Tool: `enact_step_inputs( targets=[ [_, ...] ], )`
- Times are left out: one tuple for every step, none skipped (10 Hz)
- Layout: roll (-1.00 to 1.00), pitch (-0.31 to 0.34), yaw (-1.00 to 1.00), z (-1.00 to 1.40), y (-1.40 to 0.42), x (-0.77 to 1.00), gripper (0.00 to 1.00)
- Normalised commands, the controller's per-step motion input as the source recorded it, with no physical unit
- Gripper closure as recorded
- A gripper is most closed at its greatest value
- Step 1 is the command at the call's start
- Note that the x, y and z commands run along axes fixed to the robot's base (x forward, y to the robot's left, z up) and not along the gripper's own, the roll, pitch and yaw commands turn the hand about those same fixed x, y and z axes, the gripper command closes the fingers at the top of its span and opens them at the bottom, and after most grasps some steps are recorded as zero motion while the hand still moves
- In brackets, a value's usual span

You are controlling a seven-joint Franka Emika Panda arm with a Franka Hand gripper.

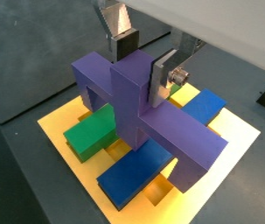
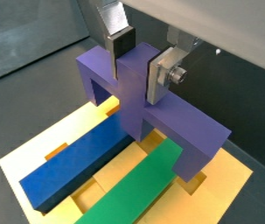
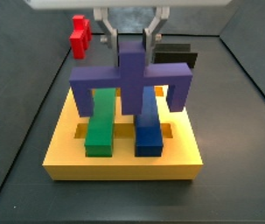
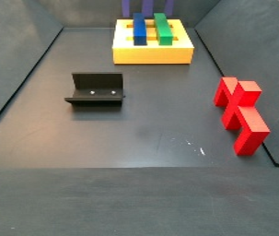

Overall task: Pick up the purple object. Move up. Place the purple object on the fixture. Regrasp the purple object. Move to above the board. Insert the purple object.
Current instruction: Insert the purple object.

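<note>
The purple object point(image 1: 135, 96) point(image 2: 129, 87) point(image 3: 132, 74) stands upright over the yellow board point(image 1: 59, 122) point(image 3: 122, 162) point(image 4: 154, 55). Its outer prongs straddle the green bar point(image 3: 100, 131) and the blue bar point(image 3: 149, 131), and its middle prong comes down between them. Whether the prongs sit in slots is unclear. In both wrist views my gripper point(image 1: 142, 70) point(image 2: 138, 68) is shut on the top of the middle stem, one silver finger on each side. The gripper point(image 3: 132, 52) also shows from the side. The black fixture point(image 4: 96, 89) stands empty, away from the board.
A red block point(image 4: 240, 115) point(image 3: 80, 35) lies on the dark floor across from the fixture. Dark walls ring the work area.
</note>
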Motion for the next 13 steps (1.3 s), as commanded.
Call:
enact_step_inputs(
  targets=[
    [0.07, -0.116, 0.03, -0.30, -0.08, -0.02, 1.00],
    [0.06, -0.076, 0.01, -0.16, -0.07, -0.03, 1.00],
    [0.02, -0.059, 0.00, -0.02, -0.03, -0.08, 1.00],
    [0.01, -0.037, 0.00, 0.00, -0.01, -0.08, 1.00],
    [0.00, 0.000, 0.00, 0.07, -0.05, -0.01, 1.00],
    [-0.02, 0.000, 0.00, 0.17, 0.00, -0.02, 1.00],
    [0.00, -0.029, 0.00, 0.00, 0.00, -0.13, 1.00],
    [0.00, -0.059, 0.00, -0.03, 0.00, -0.12, 1.00],
    [0.01, -0.057, 0.00, -0.10, 0.00, -0.21, 1.00],
    [0.00, -0.061, 0.00, -0.06, 0.00, -0.24, 1.00],
    [0.00, -0.053, 0.00, 0.00, -0.04, -0.24, 1.00],
    [0.00, -0.090, 0.03, -0.07, -0.11, -0.06, 1.00],
    [0.00, -0.067, 0.04, -0.27, -0.12, 0.11, 1.00]
  ],
)
